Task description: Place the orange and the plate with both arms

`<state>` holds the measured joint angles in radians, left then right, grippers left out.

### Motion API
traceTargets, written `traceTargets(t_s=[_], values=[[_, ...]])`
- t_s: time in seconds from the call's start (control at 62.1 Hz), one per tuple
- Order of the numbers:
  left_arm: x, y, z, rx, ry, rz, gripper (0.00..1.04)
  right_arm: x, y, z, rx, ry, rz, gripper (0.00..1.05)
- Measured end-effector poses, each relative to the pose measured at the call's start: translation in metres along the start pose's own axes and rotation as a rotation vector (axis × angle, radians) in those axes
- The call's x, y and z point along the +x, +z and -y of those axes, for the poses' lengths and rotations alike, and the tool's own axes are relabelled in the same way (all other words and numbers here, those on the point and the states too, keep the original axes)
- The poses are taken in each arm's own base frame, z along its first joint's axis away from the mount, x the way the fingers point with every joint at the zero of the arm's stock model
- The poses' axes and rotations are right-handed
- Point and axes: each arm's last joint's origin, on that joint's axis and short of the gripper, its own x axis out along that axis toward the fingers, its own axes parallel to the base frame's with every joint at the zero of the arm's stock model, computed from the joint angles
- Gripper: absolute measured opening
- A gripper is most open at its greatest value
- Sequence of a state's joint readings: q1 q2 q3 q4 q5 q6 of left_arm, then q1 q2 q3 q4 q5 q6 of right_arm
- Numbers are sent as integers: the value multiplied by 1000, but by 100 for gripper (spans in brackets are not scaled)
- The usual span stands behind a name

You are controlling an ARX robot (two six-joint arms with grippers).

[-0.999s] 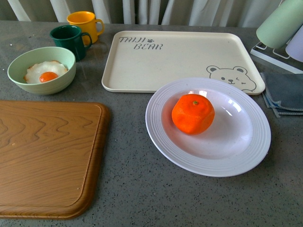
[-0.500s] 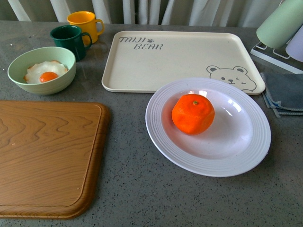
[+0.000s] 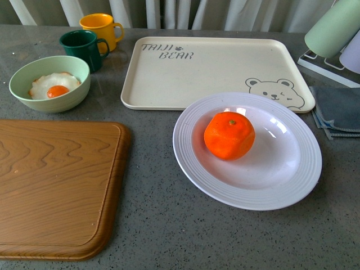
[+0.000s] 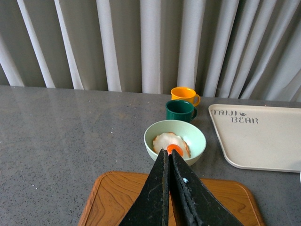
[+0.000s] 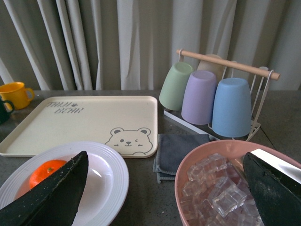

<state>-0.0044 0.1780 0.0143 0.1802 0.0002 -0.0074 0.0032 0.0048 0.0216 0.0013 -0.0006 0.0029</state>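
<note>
The orange (image 3: 229, 135) sits in the middle of the white ridged plate (image 3: 247, 194) on the grey table, right of centre in the front view. The plate's far rim overlaps the near edge of the cream bear tray (image 3: 211, 70). Neither arm shows in the front view. In the right wrist view the orange (image 5: 44, 172) lies in the plate (image 5: 110, 176), partly behind one finger; my right gripper (image 5: 164, 197) is open and empty, well above them. My left gripper (image 4: 168, 157) is shut and empty, above the wooden board (image 4: 225, 193).
A wooden cutting board (image 3: 56, 185) lies at the front left. A pale green bowl (image 3: 49, 82) with a fried egg, a green mug (image 3: 82, 48) and a yellow mug (image 3: 100, 28) stand at the back left. A pink bowl of ice cubes (image 5: 221, 183), a grey cloth (image 5: 181, 150) and a cup rack (image 5: 221, 94) stand at the right.
</note>
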Motion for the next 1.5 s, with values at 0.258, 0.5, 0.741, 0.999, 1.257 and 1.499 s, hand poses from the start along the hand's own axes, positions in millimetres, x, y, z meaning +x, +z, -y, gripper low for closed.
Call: traceTargets(t_s=[0.258,0.5,0.741,0.999,1.257,1.499], values=[[-11,-4,0,0,2,-19,2,0,0,0,0,0,0,96],[-11,-4,0,0,1,-18,27,0,0,0,0,0,-1,96],[-11,-4,0,0,1,-18,73,18,-20,-5,357,54,-580,96],[-11,-4,0,2,1,-18,96,60,-46,-14,536,23,-671,96],[-11,-4,0,2,1,-18,96,94,-81,-29,617,42,-766,96],[-11,-4,0,2,1,-18,96,122,-103,-40,665,34,-826,96]])
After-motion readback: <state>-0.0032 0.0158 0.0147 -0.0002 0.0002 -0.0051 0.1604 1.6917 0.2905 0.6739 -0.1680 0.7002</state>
